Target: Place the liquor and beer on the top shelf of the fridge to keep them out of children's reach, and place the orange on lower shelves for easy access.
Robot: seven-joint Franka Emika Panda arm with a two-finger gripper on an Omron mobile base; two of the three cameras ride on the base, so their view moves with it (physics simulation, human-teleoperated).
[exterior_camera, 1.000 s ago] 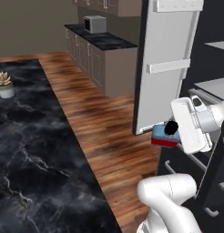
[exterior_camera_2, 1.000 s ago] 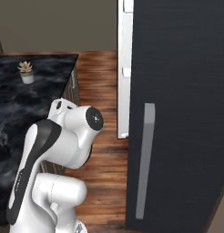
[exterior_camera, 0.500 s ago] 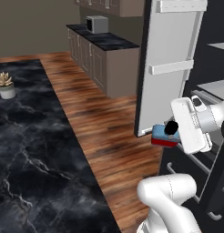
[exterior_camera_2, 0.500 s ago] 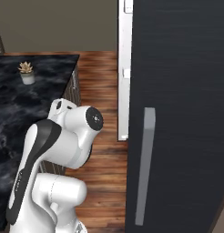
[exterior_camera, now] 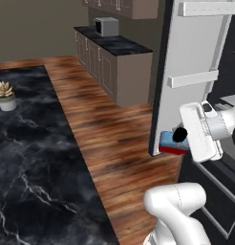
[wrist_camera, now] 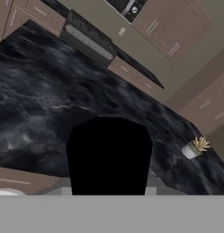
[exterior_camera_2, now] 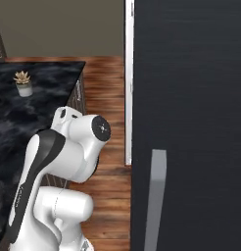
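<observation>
Left base view: the gripper (exterior_camera: 179,139) sits low beside the open fridge door (exterior_camera: 186,72), clamped on the liquor (exterior_camera: 173,143).
Liquor position: its red body and pale-blue part show just left of the hand, held in the air above the wood floor (exterior_camera: 114,139), touching no shelf.
Why held so: the hand appears to carry the bottle toward the fridge interior, which lies to the right and is mostly cut off in this view; the top shelf cannot be made out.
Door bins: 2 white bins (exterior_camera: 193,79) on the inner face of the door; their contents cannot be told.
Counter: a potted plant (exterior_camera: 5,95) stands on the black marble island (exterior_camera: 28,158); a microwave (exterior_camera: 106,26) sits on the far counter.
Right base view: the arm (exterior_camera_2: 68,147) bends beside the fridge (exterior_camera_2: 191,98), whose open dark door with 1 grey handle (exterior_camera_2: 154,196) hides the shelves.
Hand view: a black cap-like shape (wrist_camera: 109,154) blocks the centre, likely the bottle between the jaws; behind it the marble and plant appear tilted.
</observation>
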